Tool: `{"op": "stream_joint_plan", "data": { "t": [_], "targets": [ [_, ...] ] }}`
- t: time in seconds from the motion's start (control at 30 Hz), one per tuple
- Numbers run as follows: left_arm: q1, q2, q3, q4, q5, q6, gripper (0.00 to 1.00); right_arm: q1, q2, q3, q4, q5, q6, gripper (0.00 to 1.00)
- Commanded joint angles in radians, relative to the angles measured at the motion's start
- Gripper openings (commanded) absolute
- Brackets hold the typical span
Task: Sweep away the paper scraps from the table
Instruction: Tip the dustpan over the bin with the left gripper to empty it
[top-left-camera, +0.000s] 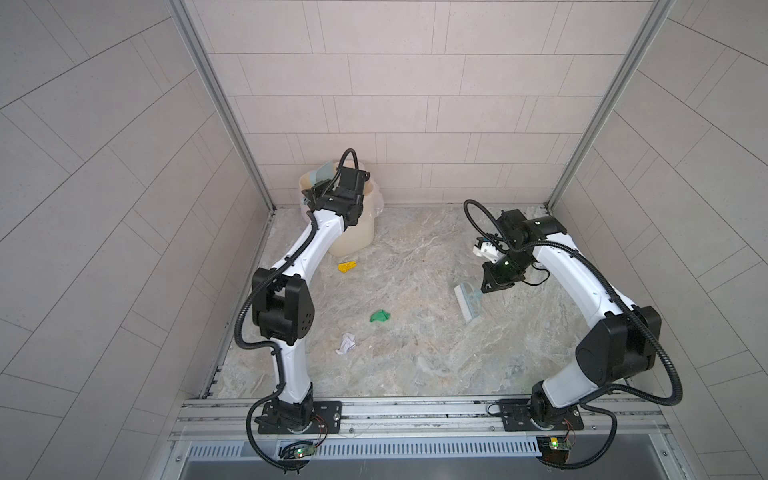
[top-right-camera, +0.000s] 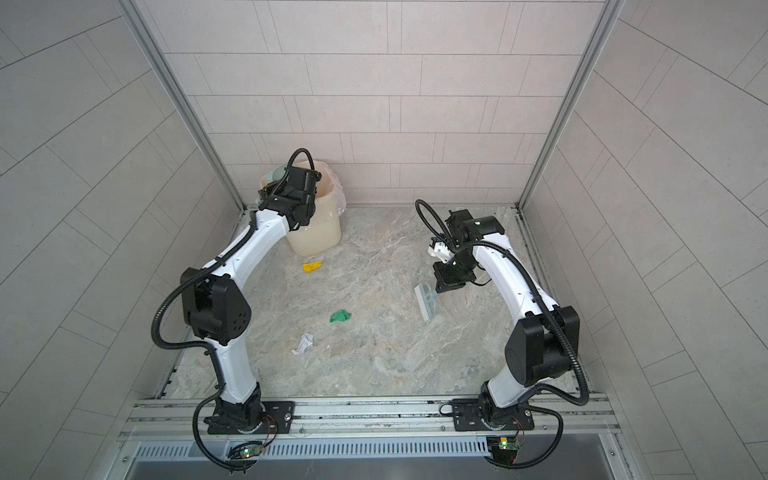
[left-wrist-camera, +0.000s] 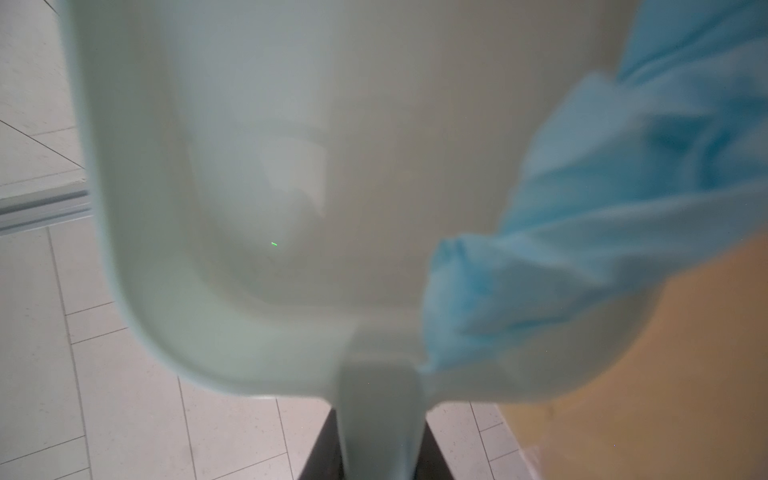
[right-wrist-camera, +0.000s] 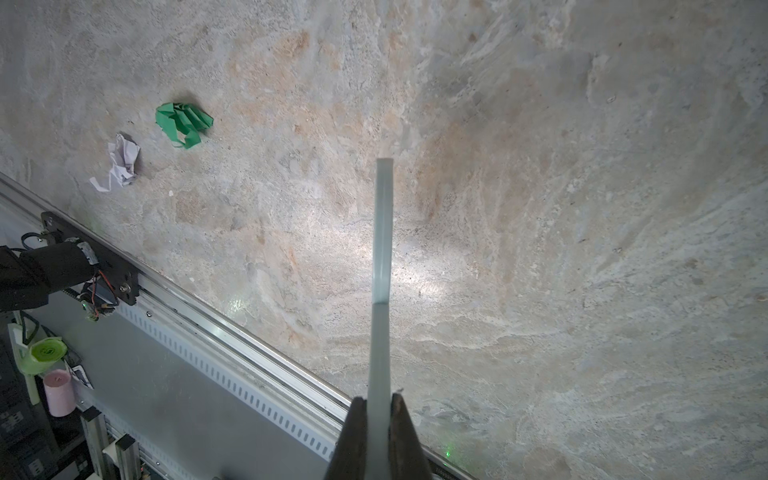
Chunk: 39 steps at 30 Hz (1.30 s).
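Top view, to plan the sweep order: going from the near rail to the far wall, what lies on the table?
Near to far: white scribbled scrap → green scrap → yellow scrap → beige bin. The brush is left out: it overlaps the green scrap in depth.

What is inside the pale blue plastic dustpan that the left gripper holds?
One crumpled light blue sheet, blurred, reaches in over one side wall of the pale blue dustpan; the rest of its floor looks bare. The sheet covers that corner, so anything under it cannot be seen.
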Motion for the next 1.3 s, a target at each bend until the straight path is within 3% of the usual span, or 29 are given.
{"op": "stream_joint_plan", "data": {
  "t": [0.0, 0.17, 0.7, 1.1, 1.27],
  "targets": [
    [-0.008, -0.065, -0.051, 0.281, -0.047, 0.237, 0.00, 0.000, -0.030, -0.001, -0.017, -0.013, -0.018, 0.00],
    [-0.011, -0.093, -0.155, 0.560, -0.036, 0.469, 0.00, 0.002, -0.032, -0.004, -0.015, -0.017, -0.021, 0.00],
    [-0.013, -0.172, -0.306, 0.747, 0.067, 0.655, 0.00, 0.005, -0.043, -0.012, -0.001, -0.032, -0.024, 0.00],
    [-0.011, -0.211, -0.368, 0.738, 0.101, 0.640, 0.00, 0.005, -0.043, -0.016, 0.012, -0.041, -0.025, 0.00],
    [-0.010, -0.209, -0.316, 0.606, 0.087, 0.502, 0.00, 0.005, -0.041, -0.013, 0.013, -0.043, -0.024, 0.00]
  ]
}}
